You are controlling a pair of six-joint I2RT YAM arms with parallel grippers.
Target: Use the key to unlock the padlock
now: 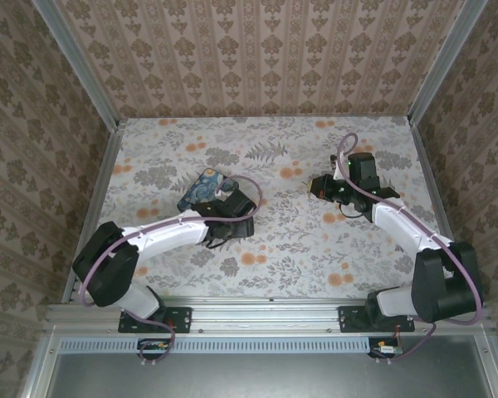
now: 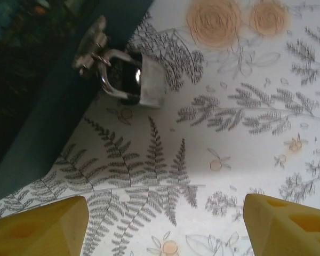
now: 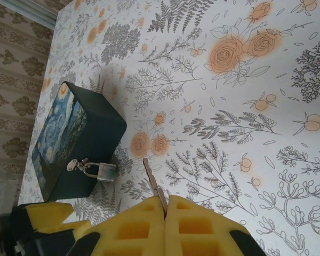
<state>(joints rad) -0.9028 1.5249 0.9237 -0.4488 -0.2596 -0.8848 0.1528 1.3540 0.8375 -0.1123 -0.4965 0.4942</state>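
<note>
- My right gripper (image 3: 165, 210) pinches the key (image 3: 153, 184), blade sticking out.
- My left gripper (image 2: 165, 213) gapes empty before the padlock (image 2: 136, 82), which hangs on the blue tin (image 2: 48, 122).
- Next, I reckon: steady the padlock, then line the key up with the keyhole.

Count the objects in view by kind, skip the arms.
Tin: 1
Padlock: 1
Key: 1
Total: 3
</note>
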